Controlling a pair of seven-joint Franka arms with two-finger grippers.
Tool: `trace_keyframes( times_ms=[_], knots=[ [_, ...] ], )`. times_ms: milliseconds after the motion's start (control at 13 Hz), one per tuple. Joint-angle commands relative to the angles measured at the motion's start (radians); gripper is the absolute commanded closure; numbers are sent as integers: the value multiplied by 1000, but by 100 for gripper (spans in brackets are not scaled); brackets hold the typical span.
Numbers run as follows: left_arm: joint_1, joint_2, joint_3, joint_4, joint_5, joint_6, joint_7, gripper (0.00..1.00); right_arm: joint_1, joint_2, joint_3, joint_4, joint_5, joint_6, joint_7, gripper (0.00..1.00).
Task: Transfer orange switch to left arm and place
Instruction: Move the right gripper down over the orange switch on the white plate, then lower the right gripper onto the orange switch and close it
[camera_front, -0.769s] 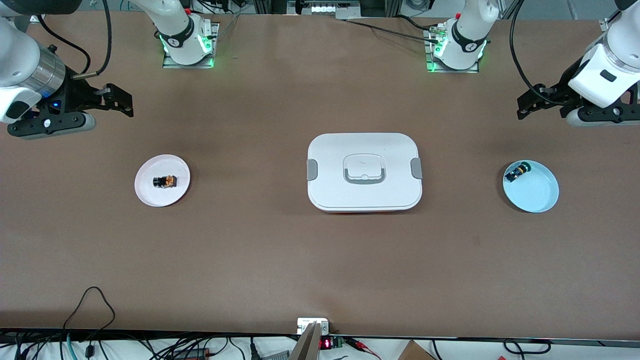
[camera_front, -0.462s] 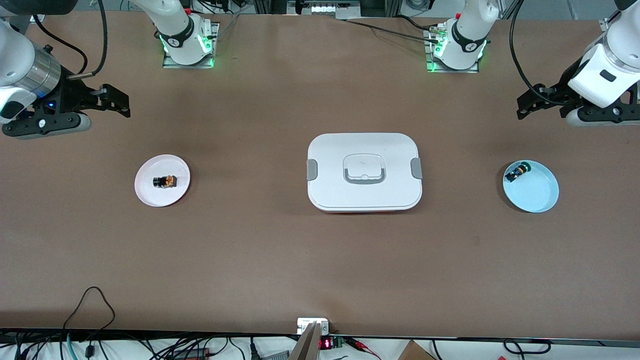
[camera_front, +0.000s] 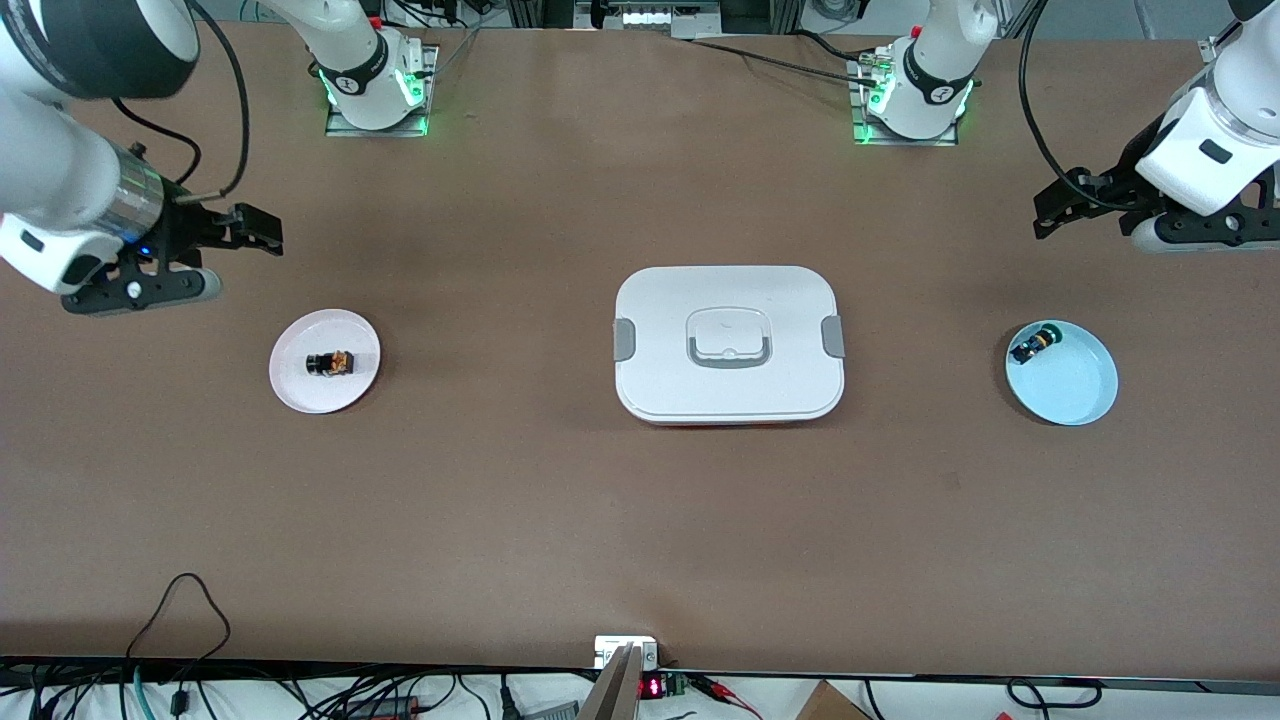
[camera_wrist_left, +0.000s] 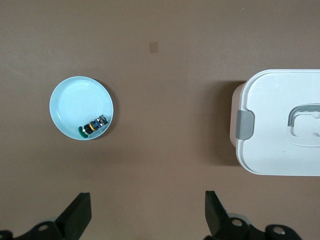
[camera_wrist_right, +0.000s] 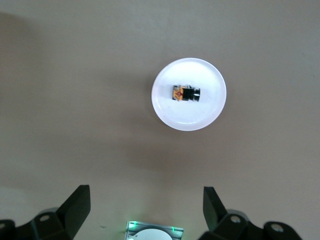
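The orange switch (camera_front: 330, 362) lies on its side in the middle of a pink plate (camera_front: 295, 390) toward the right arm's end of the table, well apart from the box (camera_front: 729, 344), which sits closed at the table's centre with its grey clips on both short sides. In the right wrist view the switch (camera_wrist_right: 186, 93) shows its black body and orange end, resting flat on the plate (camera_wrist_right: 189, 115).

The right gripper (camera_front: 262, 228) hangs in the air over bare table – beside the pink plate, toward the robots' bases, not over it. Its jaws are spread wide and hold nothing; the right wrist view shows the two fingers (camera_wrist_right: 79, 205) far apart with the plate between and ahead of them.

The left gripper (camera_front: 1050, 205) is over bare table at the left arm's end, and that arm waits. Its jaws are also released and empty, fingers (camera_wrist_left: 216, 212) wide apart in the left wrist view.

Below it sits a blue plate (camera_front: 1075, 395) with a green switch (camera_front: 1031, 345) against its rim – the same plate (camera_wrist_left: 70, 107) and switch (camera_wrist_left: 93, 126) appear in the left wrist view, near the box (camera_wrist_left: 280, 145) but apart from it
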Motion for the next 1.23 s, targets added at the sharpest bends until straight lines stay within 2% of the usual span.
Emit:
trace_keyframes(
  times_ms=[0,154,308,538,615,1154],
  knots=[
    [-9,-7,0,8,21,-11,-10,0,-4,85,2,16,-69,11,6,0],
    [-9,-5,0,11,19,-11,-10,0,-8,153,0,8,-112,93,8,0],
    [-9,-7,0,11,19,-12,-10,0,-27,198,-1,-39,-138,243,9,0],
    [-12,-4,0,12,19,-9,-10,0,-84,218,2,-246,-126,559,-3,0],
    [-12,2,0,14,19,-9,-10,0,-84,213,2,-293,-123,612,-3,0],
    [-12,4,0,14,19,-11,-10,0,-81,250,5,-367,-120,653,12,0]
  ],
)
